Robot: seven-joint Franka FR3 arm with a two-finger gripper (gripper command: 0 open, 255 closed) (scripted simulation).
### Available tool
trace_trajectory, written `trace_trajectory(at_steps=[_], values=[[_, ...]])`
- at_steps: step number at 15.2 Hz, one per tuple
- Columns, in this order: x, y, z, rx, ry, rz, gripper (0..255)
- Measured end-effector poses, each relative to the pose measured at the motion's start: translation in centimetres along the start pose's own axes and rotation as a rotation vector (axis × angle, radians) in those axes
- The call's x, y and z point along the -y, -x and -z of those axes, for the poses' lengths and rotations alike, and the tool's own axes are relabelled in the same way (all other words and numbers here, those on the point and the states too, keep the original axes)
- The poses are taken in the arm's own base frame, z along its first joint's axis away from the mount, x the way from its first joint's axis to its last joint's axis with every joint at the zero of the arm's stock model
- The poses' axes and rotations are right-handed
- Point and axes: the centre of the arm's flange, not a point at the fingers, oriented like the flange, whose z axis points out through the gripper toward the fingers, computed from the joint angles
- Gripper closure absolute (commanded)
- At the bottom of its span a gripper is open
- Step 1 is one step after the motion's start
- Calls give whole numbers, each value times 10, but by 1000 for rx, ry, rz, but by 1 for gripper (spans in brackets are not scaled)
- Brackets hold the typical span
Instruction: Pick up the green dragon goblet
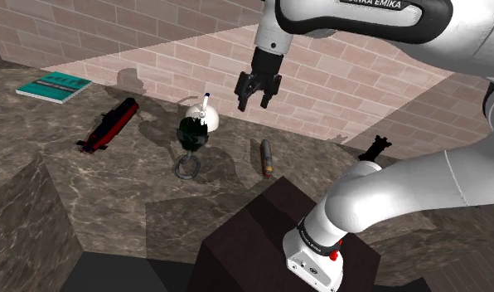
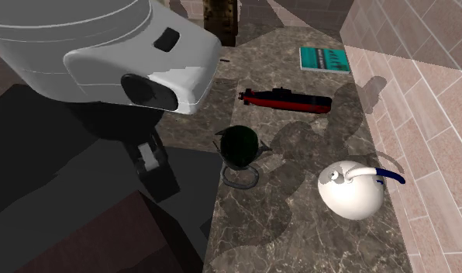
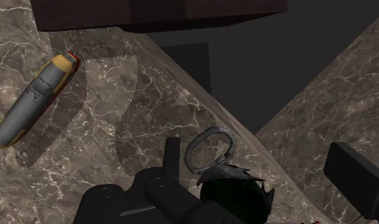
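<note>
Marble-look table, going left to right in the shoulder view: teal book, red-and-black submarine, then the dark green goblet, standing upright on its ring-shaped foot. There's a white rounded pot with a blue handle behind it at 1 o'clock. The claw hangs in the air at about 2 o'clock from the goblet, fingers spread wide, gripping nothing. A grey-and-yellow torpedo lies at the goblet's 3 o'clock, well apart.
</note>
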Motion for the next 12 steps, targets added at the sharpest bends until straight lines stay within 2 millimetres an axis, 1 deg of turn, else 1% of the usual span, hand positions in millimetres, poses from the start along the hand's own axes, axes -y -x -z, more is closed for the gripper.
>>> trace_trajectory(at_steps=[3, 4, 5, 8, 12], values=[[21, -27, -21, -11, 16, 10, 0], [25, -38, -27, -14, 21, 13, 0], [30, -47, -38, -17, 27, 16, 0], [44, -75, -58, -28, 43, 26, 0], [74, -112, -88, -42, 63, 40, 0]])
